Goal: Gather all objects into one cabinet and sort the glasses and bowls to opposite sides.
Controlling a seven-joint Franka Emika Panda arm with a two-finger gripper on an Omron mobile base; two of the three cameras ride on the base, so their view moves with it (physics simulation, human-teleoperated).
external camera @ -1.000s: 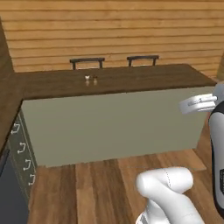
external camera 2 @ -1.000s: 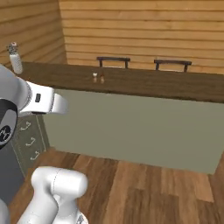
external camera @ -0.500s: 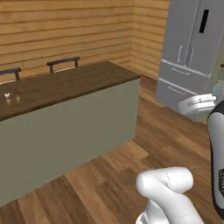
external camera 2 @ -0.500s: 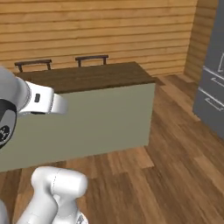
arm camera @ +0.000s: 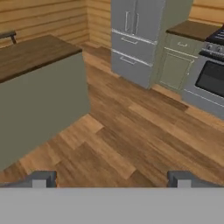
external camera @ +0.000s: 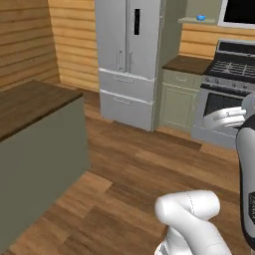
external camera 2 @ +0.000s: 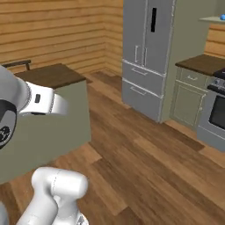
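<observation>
Pincer (arm camera: 112, 179) released and empty, tips spread wide over bare wooden floor (arm camera: 131, 127), presumably carried ready while travelling toward the stove side. Beyond, one island bench (arm camera: 35, 57), one grey fridge (arm camera: 135, 26), one stove (external camera: 226, 99). One small blue bowl (external camera: 200, 17) perched high on a pale shelf (external camera: 191, 21) beside the fridge.

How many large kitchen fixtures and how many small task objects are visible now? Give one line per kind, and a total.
Refrigerator: 1
Stove: 1
Kitchen island: 1
Base cabinet: 1
Blue bowl: 1
Total: 5
</observation>
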